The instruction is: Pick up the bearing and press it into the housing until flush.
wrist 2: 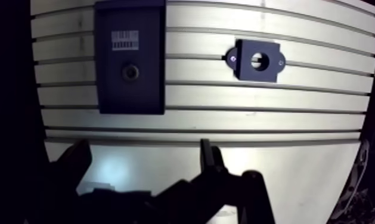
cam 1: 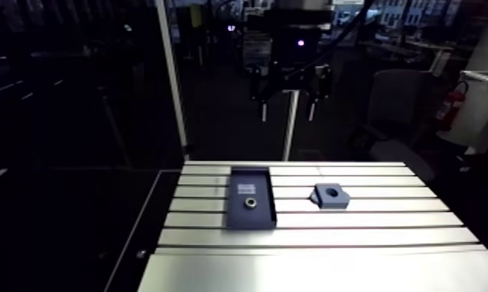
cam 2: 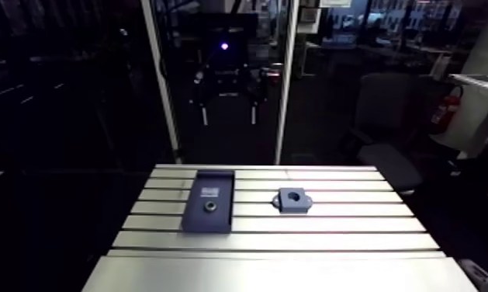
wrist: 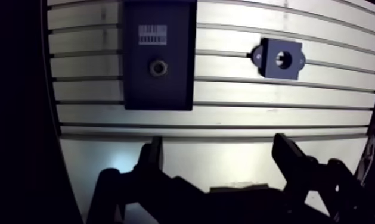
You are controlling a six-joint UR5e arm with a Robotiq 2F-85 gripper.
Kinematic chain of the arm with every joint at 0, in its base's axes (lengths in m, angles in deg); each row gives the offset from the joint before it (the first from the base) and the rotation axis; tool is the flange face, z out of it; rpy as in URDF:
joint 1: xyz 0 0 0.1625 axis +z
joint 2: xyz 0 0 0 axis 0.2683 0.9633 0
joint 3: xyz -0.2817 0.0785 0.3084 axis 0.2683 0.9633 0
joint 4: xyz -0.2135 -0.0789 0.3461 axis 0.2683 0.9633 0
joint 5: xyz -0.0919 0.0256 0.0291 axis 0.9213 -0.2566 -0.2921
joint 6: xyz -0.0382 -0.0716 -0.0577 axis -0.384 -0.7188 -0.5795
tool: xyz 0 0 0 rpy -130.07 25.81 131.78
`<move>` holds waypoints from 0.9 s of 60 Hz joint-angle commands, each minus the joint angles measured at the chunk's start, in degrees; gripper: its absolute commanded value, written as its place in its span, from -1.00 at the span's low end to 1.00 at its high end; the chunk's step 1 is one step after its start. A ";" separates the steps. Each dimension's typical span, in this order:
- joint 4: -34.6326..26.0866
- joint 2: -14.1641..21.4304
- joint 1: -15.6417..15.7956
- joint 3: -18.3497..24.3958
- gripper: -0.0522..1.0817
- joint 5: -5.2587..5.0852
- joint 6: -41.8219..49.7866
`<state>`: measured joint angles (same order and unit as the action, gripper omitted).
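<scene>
Slotted worktop [cam 1: 371,233] fills the lower frame in the arm view, dim room behind. Bearing [cam 1: 249,203] sits in a dark tray [cam 1: 239,219] left of centre. Housing [cam 1: 330,195] lies right of it, well apart. My worries: the ring is small, so an off-centre grab could tilt it and jam it in the bore. The pincer [wrist: 218,156] could clip the tray wall. I see screws in the housing's side ears, so it should not slide under the press. Pincer hangs high above the worktop, spread wide, holding nothing, touching nothing.

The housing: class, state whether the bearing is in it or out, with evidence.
Out. The housing has an empty round bore; the bearing lies apart from it, in the dark tray.
</scene>
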<state>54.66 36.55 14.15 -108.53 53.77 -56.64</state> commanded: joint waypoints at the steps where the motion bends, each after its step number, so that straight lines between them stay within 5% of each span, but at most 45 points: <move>1: 8.95 -4.89 4.35 -4.20 -0.90 -0.14 5.91; 19: 11.49 -9.08 7.97 -5.79 -0.90 0.63 9.89; 54: 17.76 -13.48 7.58 -7.33 -0.89 0.99 9.72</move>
<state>70.87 24.82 21.85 -115.87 54.66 -46.98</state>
